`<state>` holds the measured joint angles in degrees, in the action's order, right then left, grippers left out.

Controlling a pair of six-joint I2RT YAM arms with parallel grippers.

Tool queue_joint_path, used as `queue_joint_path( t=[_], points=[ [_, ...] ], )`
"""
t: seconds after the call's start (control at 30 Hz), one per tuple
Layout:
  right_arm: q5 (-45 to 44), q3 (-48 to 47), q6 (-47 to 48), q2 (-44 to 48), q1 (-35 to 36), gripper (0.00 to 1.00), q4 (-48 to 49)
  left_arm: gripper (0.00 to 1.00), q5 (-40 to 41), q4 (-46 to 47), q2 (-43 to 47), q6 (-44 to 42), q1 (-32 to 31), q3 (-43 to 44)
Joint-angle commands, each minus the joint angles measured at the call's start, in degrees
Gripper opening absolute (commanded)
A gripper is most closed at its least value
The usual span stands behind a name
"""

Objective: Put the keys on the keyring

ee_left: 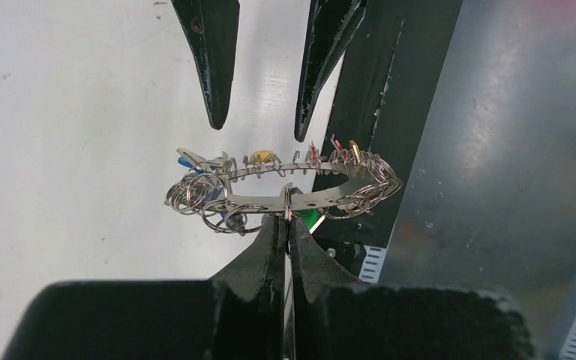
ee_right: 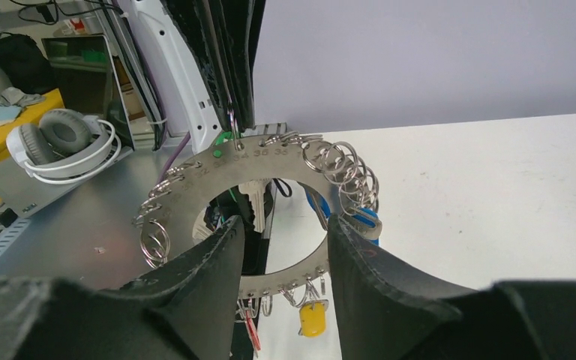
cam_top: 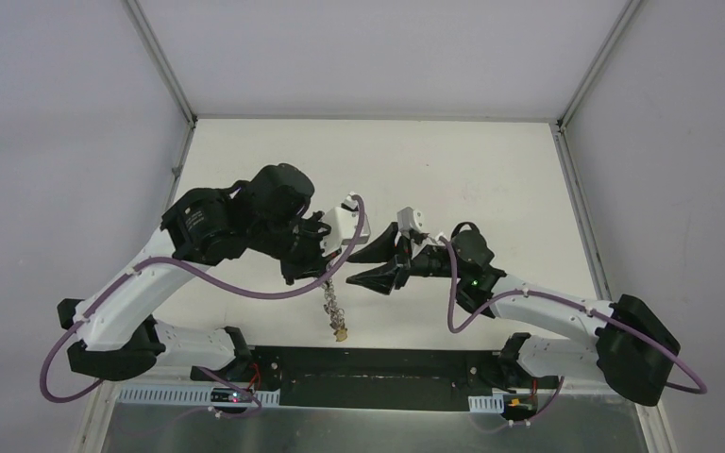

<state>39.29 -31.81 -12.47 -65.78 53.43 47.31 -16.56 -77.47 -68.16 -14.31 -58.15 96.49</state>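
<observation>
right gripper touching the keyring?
Apart. Left wrist view: both right gripper fingertips stop short of the keyring, with bare table visible between. The left gripper alone holds it.

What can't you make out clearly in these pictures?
- Top view: the keyring is too small, so its keys and tag colours blur together.
- Right wrist view: the right gripper covers its lower rim, and the blue tag sits partly behind a finger.
- Left wrist view: the left gripper hides most of the green tag.
</observation>
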Motion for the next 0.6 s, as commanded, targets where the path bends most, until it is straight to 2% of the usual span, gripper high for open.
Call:
queue_joint_path(
  t=[0.0, 0.37, 0.57],
  points=[
    [-0.32, -2.54, -3.5, -1.92, 1.15, 0.47, 9.48, 0.0, 0.35, -9.4, -4.46, 1.09, -0.3, 7.63],
    [-1.72, -5.66, -5.22, -7.06, 4.47, 0.44, 14.61, 0.0, 1.82, -17.1, -11.18, 2.11, -0.33, 13.15],
    [-1.75, -5.95, -6.37, -9.41, 5.35, 0.36, 16.83, 0.0, 1.9, -16.21, -11.05, 1.47, -0.31, 12.72]
  ],
)
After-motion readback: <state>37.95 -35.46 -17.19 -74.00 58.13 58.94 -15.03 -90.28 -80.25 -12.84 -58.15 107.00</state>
